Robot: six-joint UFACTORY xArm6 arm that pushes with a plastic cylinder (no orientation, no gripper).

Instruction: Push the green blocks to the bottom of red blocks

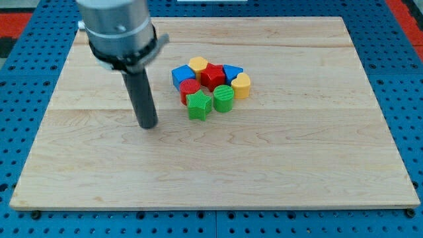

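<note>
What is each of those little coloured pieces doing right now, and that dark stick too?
my tip: resting on the board, apart from the cluster, on its view's left.
green star block: at the cluster's bottom edge, below the red cylinder block.
green cylinder block: beside the green star, below the red star block.
blue blocks: in the cluster's upper part.
yellow blocks: on the cluster's top and right.

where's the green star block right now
The green star block sits at the bottom-left edge of the cluster near the board's middle, just below the red round block and left of the green round block.
</note>
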